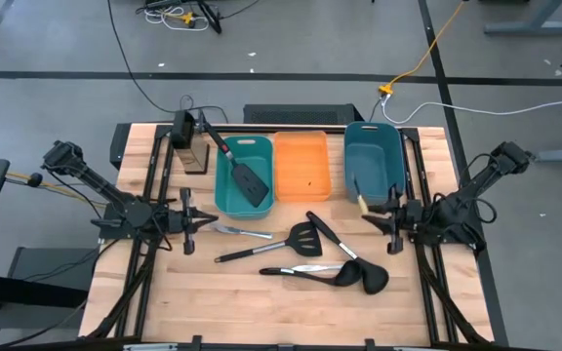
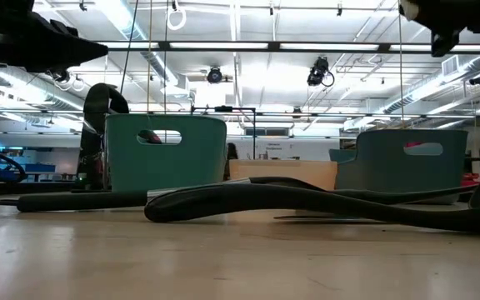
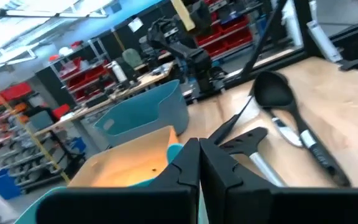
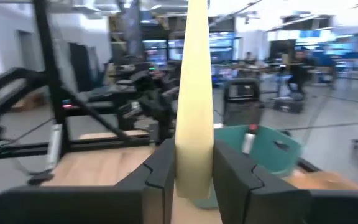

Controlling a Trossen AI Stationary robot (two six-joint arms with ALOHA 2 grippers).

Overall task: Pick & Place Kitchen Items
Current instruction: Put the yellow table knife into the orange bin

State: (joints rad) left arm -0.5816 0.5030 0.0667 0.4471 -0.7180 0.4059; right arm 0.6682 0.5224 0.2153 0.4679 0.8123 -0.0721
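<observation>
Along the far edge of the worktop (image 1: 164, 292) we see three bins side by side: a teal bin (image 1: 230, 190) toward the left, an orange bin (image 1: 301, 166) in the middle and a second teal bin (image 1: 374, 156) toward the right. A black spatula with a red-tipped handle (image 1: 242, 171) lies inside the left teal bin.

Near the left edge the left gripper (image 1: 189, 221) hangs above the wood, and its jaws are pressed together on nothing. Near the right edge the right gripper (image 1: 390, 216) is just at the front corner of the right teal bin; its jaws are clamped on a cream-handled knife (image 4: 193, 87), which stands upright between them.

Between the two grippers, toward the middle of the worktop, the other utensils lie on the wood. A slotted spatula (image 1: 302, 237) and a black ladle (image 1: 367, 277) are close together, a second black spoon (image 1: 315, 275) touches the ladle, and a small silver knife (image 1: 238, 231) lies more to the left.
</observation>
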